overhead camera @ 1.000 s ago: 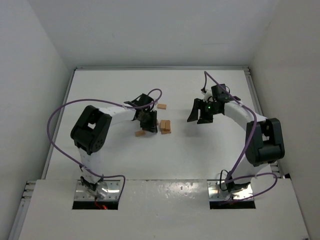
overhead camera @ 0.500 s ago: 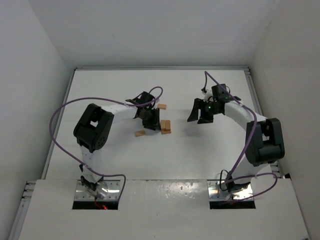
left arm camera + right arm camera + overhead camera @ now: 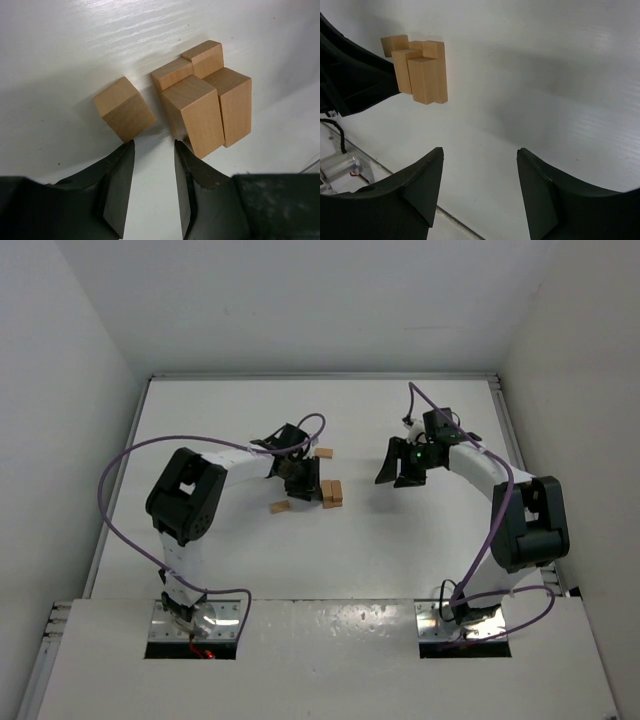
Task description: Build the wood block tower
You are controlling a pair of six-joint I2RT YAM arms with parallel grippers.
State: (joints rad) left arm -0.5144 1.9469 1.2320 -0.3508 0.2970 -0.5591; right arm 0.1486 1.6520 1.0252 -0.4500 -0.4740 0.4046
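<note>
**Top view.** The tower (image 3: 331,492), a tight cluster of upright wood blocks, stands near the centre of the table (image 3: 400,560). The left gripper (image 3: 298,478) hangs just left of it. The right gripper (image 3: 404,472) is well apart, right of centre. One loose block (image 3: 323,452) lies above the tower and a second block (image 3: 281,506) at lower left.

**Left wrist view.** The jaws are narrowly parted and empty. A single block (image 3: 125,109) lies just left of the tower.

**Right wrist view.** The jaws are wide and empty, with the tower at upper left.
</note>
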